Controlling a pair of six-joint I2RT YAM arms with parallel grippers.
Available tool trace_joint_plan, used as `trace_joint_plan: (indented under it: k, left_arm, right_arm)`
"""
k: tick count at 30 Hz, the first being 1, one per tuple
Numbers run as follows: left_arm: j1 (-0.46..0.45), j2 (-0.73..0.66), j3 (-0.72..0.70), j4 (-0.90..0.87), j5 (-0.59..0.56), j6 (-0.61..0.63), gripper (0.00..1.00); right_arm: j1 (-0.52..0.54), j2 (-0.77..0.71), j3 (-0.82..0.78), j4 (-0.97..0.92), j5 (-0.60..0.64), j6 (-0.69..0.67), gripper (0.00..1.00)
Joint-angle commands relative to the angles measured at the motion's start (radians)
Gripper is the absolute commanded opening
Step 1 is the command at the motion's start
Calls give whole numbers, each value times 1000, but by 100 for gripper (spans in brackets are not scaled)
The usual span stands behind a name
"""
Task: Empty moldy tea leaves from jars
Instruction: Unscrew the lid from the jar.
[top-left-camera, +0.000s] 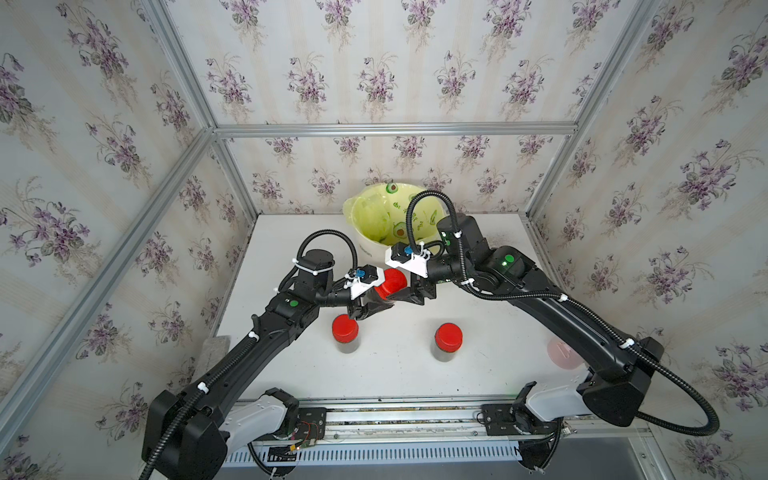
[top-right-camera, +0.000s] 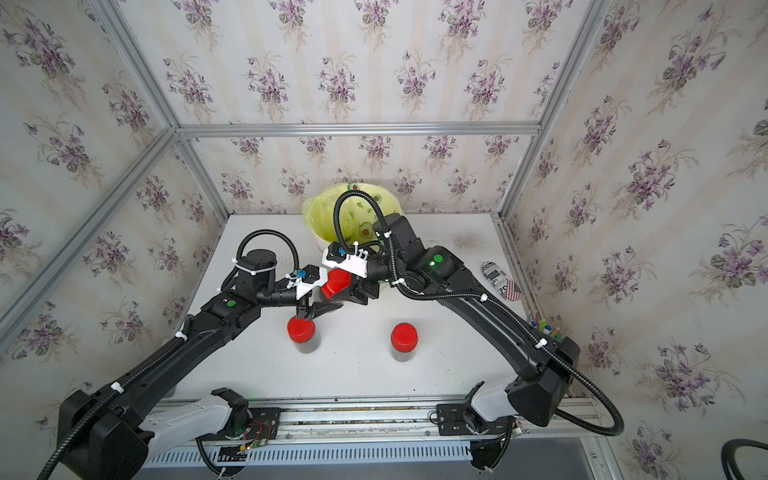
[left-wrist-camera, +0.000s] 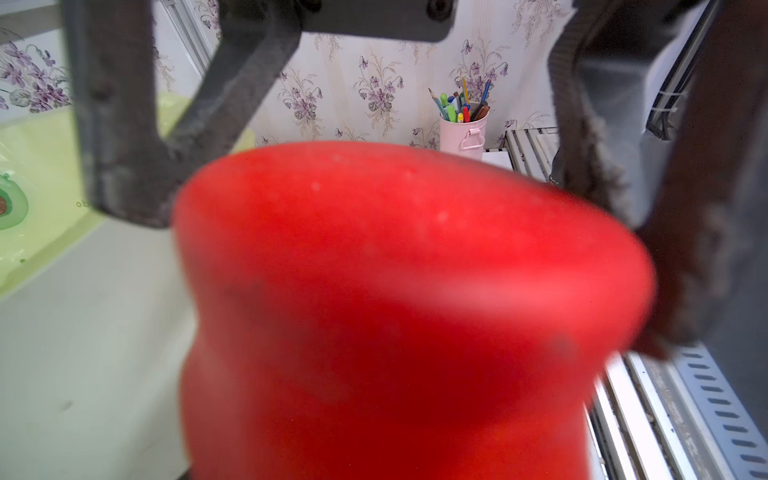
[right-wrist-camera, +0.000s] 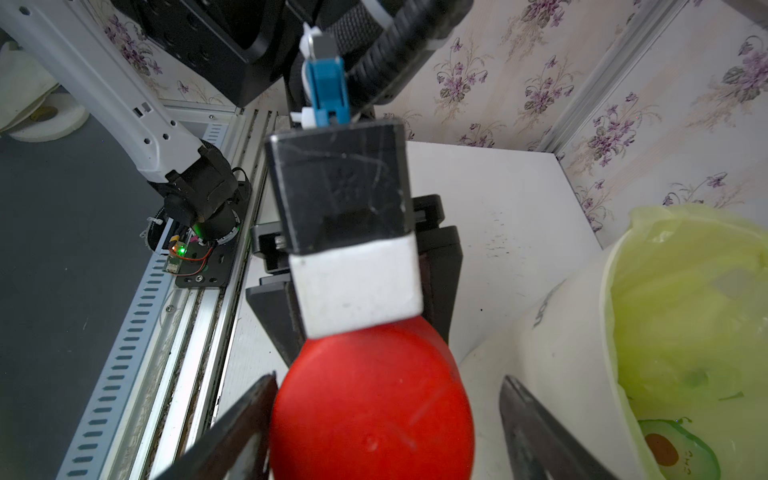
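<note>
Red lid (right-wrist-camera: 372, 415), right hand (right-wrist-camera: 386, 379) spread loosely around

In both top views the left gripper (top-left-camera: 376, 306) hides the see-through body of the small held-up jar (top-left-camera: 390, 283), so only its round red lid (top-right-camera: 337, 283) shows. In the left wrist view that lid is a blurry red blob, cut off at the bottom edge. In the right wrist view the bottom edge cuts off the lid and the black fingers (right-wrist-camera: 536, 436) of the right gripper (right-wrist-camera: 387, 380). The right arm covers part of the white bin with the yellow-green liner (top-left-camera: 368, 249) and half of the blurry pink cup (top-left-camera: 561, 353). The dark tea leaves (top-left-camera: 348, 346) in the two standing jars (top-left-camera: 345, 334) (top-left-camera: 448, 340) look too small to tell apart.
</note>
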Motion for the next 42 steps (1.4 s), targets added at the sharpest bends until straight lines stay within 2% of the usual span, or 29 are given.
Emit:
trace_joint_plan:
  k: [1, 5, 8, 14, 18, 30, 42]
  left_arm:
    - [0, 0, 3, 12, 28, -8, 50]
    - [0, 0, 4, 12, 24, -7, 50]
    - [1, 2, 6, 12, 16, -10, 50]
    - [0, 2, 7, 13, 16, -13, 50]
    - [0, 9, 11, 13, 18, -17, 50]
    - [-1, 5, 8, 13, 16, -17, 50]
    - [-5, 8, 7, 13, 14, -17, 51]
  right_arm:
    - [-1, -38, -24, 96, 16, 83, 91]
    - [0, -89, -59, 114, 21, 224, 98]
    - [3, -134, -99, 124, 37, 349, 100]
    - [28, -161, -152, 101, 189, 593, 93]
    - [48, -164, -176, 124, 222, 710, 89]
    - [142, -150, -181, 165, 422, 868, 85]
    - [169, -118, -171, 164, 464, 871, 77]
